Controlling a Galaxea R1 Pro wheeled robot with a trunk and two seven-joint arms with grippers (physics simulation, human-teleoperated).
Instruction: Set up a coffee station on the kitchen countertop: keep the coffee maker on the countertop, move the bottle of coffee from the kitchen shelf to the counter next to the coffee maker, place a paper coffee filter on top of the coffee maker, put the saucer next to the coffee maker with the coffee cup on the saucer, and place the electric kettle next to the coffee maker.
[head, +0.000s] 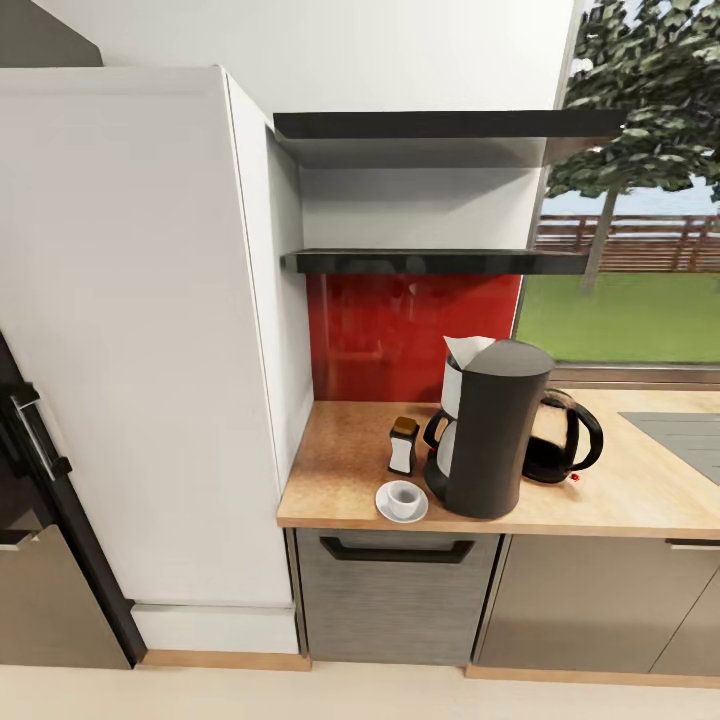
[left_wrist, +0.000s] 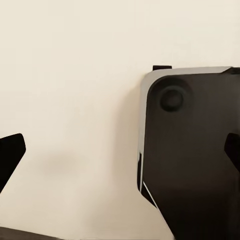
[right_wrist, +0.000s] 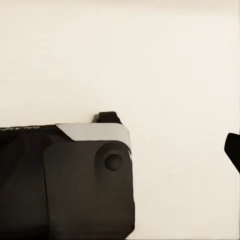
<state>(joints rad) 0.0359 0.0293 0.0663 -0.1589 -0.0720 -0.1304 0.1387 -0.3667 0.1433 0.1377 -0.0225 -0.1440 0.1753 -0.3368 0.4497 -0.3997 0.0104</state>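
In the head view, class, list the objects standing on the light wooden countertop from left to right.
White cup on its white saucer → small dark-and-white bottle with a brown cap → tall dark grey coffee maker → rounded glass kettle with a black handle.

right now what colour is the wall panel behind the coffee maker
Glossy red backsplash, clearest in the head view.
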